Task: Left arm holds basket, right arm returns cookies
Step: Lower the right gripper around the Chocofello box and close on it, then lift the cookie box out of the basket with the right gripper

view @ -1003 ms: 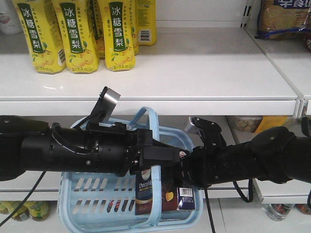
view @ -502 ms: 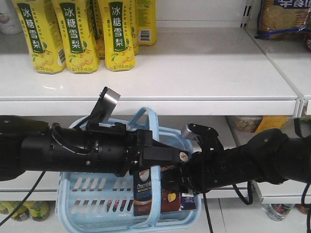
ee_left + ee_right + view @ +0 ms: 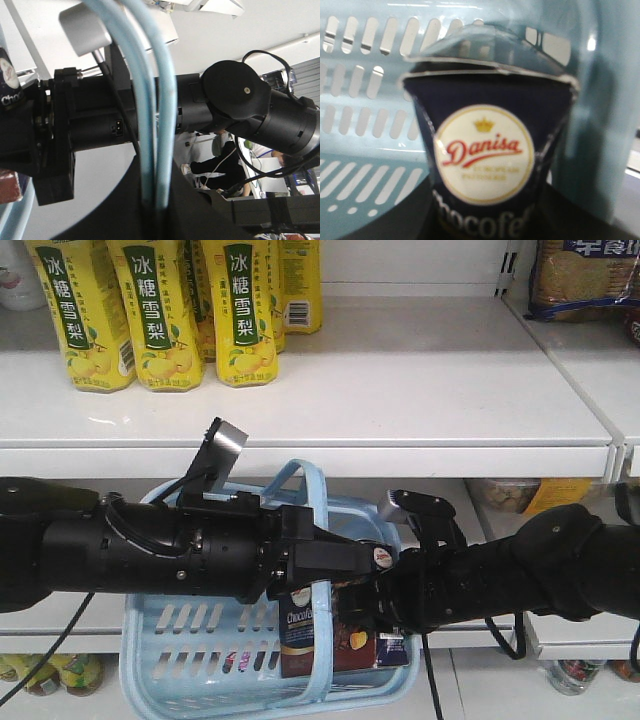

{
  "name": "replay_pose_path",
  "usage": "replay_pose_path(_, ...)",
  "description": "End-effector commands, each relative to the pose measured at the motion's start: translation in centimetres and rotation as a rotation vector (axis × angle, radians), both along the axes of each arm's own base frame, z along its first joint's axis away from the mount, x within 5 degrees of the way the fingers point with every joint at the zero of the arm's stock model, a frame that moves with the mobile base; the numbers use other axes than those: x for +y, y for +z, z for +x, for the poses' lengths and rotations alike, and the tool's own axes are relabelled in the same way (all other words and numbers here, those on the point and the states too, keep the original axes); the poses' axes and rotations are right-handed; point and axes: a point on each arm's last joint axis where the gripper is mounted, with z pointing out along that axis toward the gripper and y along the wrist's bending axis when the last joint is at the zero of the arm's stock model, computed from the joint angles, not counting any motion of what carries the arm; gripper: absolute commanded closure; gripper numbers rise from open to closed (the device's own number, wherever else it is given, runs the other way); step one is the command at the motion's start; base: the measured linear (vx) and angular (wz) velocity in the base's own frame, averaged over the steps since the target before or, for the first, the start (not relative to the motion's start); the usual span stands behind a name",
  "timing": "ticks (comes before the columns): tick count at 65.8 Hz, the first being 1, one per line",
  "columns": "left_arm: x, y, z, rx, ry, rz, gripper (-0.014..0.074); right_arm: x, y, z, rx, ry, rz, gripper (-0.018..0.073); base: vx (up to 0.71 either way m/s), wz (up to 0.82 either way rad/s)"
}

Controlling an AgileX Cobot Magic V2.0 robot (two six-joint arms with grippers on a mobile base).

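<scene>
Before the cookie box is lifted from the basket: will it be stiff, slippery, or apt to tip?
Probably stiff: the cookie box is a flat-sided carton. Its glossy print shows glare, so it may slip. Standing tall in the basket, it could tip.

The right pincer (image 3: 368,598) lay mostly hidden behind the left arm (image 3: 150,550) — its grip unreadable; the cookies (image 3: 487,160), blurred, had their lettering cut by the lower edge.

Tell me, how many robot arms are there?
2. The left arm comes from the picture's left, holding the basket by its handle. The right arm comes from the right, reaching into the basket at the cookies. No others show.
</scene>
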Motion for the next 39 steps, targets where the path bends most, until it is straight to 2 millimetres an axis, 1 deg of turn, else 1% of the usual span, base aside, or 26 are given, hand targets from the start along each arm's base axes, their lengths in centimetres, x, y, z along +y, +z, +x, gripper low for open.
replay_pose_path(1, -0.1, 3.5, -0.5, -0.029, -0.002, -0.164, 0.0599, -0.2, 2.9, 0.1, -0.09, -0.028, 0.046, 0.0471, 0.0, 0.0)
replay_pose_path(15, -0.1, 3.5, -0.5, -0.029, -0.002, -0.164, 0.0599, -0.6, 5.4, -0.9, -0.149, -0.033, 0.082, 0.0468, 0.0, 0.0)
replay_pose_path(39, -0.1, 3.5, -0.5, -0.029, -0.002, -0.164, 0.0599, -1.9, 8.1, -2.7, -0.216, -0.025, 0.017, 0.0461, 0.0, 0.0)
